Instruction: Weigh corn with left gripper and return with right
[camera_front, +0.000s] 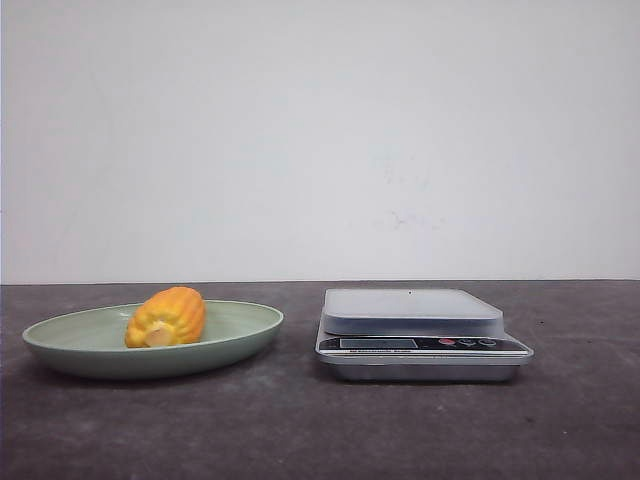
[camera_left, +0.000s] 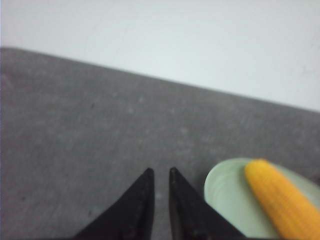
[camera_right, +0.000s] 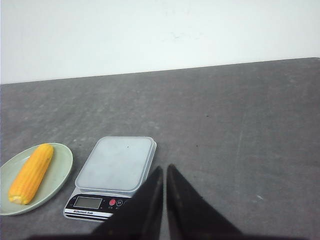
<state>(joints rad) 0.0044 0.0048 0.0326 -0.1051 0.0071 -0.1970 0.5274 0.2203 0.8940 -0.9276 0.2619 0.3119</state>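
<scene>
Stubby yellow-orange corn cob (camera_left: 282, 197) lying in pale green plate (camera_left: 225, 192) well away from the closed, empty left tool (camera_left: 160, 175); right tool (camera_right: 164, 170) likewise closed, well away from grey scale (camera_right: 117, 162).

Soft, even, bright light throughout. The left wrist view is blurred, the corn (camera_left: 282, 202) smeared. The plate (camera_front: 60, 352) casts faint shadow.

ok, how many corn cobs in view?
1. The corn lies on the green plate, left of the scale in the front view. Nothing suggests any hidden.
</scene>
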